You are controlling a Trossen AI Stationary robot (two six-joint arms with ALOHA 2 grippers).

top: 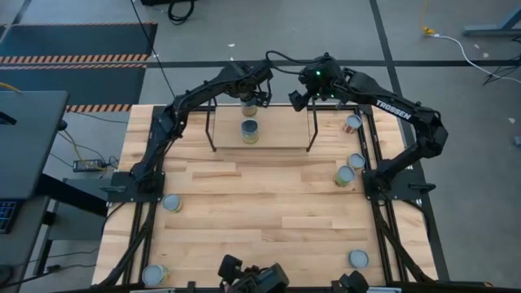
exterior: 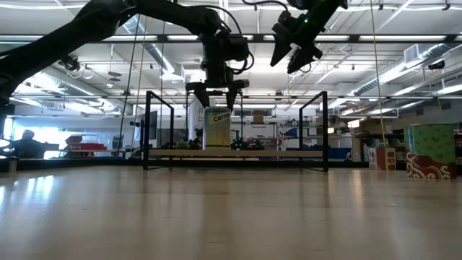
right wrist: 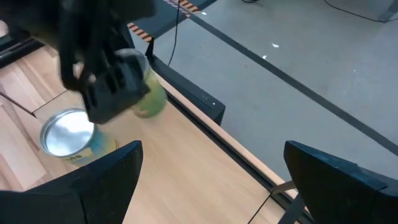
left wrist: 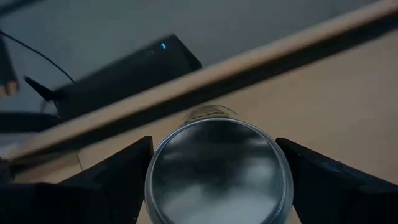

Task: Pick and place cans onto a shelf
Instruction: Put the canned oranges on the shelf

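I had the left gripper (exterior: 217,94) directly over a can (left wrist: 219,169) held upright over the shelf (exterior: 238,153), its fingers (left wrist: 112,180) spread apart with one on each side of the silver lid and, as far as I could tell, pressing the can wall. A second can (top: 250,131) stood on the same board, just beside the first on the near side of my fingers. The right gripper (exterior: 296,45) hung higher, off to the side above the shelf, fingers wide apart and empty. I judged the can rigid and fairly light, a metal cylinder that would not crush under a firm squeeze, though its paper label and smooth round wall could slip. The best hold looked to be across the middle of the body, below the lid rim, pads square on opposite sides. Other cans (top: 346,176) lay well apart from either gripper on the table (top: 269,203).
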